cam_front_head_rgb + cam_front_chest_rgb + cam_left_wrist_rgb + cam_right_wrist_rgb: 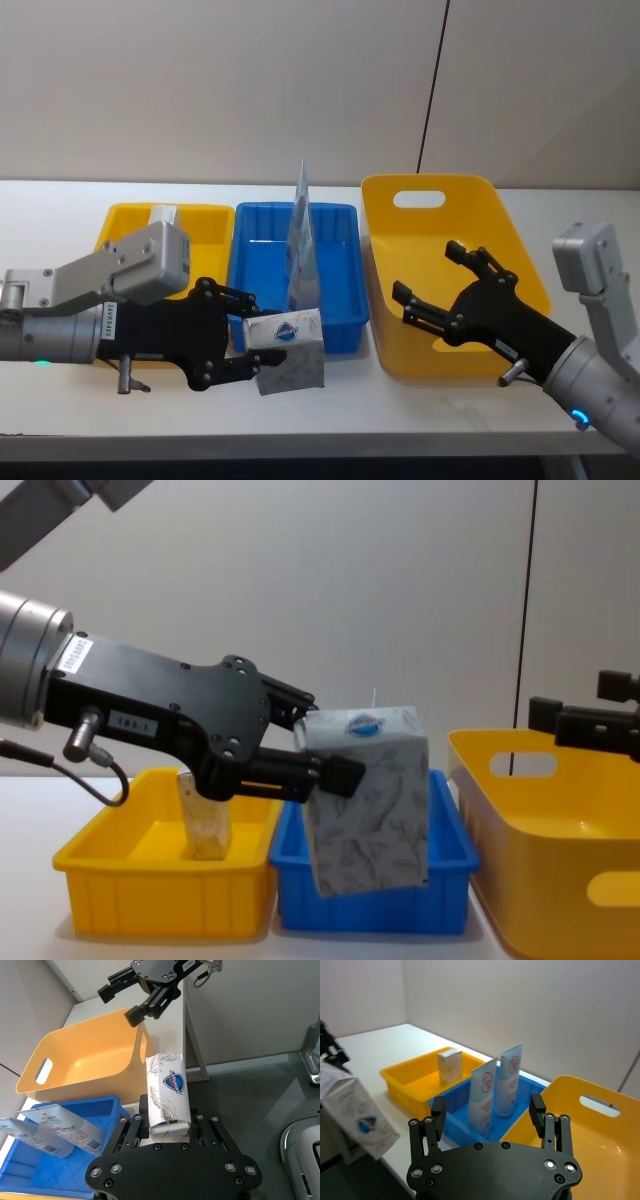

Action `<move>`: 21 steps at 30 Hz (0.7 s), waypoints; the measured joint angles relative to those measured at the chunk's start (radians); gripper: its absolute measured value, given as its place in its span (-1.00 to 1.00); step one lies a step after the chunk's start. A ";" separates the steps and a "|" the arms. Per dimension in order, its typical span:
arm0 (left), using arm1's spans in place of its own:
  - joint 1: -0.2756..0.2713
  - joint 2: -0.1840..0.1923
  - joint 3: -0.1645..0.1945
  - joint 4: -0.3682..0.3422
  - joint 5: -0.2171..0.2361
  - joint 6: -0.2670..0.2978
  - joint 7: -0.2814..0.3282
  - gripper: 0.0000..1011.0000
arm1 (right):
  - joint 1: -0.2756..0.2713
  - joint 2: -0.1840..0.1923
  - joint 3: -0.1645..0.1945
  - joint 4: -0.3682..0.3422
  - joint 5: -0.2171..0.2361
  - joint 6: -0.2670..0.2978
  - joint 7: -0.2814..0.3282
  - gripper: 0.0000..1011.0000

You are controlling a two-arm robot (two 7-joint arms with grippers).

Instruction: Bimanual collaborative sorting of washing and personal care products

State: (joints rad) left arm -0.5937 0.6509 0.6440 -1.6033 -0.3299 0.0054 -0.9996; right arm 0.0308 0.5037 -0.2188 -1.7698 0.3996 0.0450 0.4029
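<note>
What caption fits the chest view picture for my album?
Left end effector holds the marbled pack in front of the blue bin.

The head camera looks forward and down from above, taking in the whole blue bin [262,270]. The chest camera sits low and close before that bin's front wall, looking level across it. The left wrist camera, just before the bin, looks past the left gripper [169,1122] and its marbled pack [167,1090] toward the yellow tub [85,1067] beside the bin. The right wrist camera looks over the right gripper [487,1105] leftward across the bin. All four share the bin.
</note>
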 joint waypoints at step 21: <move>0.000 0.000 0.000 0.000 0.000 0.000 -0.001 -0.27 | 0.091 0.155 -0.060 0.040 0.073 -0.021 0.326 0.98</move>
State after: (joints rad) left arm -0.5941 0.6509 0.6442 -1.6033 -0.3298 0.0054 -1.0005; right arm 0.1221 0.6585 -0.2784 -1.7302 0.4723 0.0244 0.7288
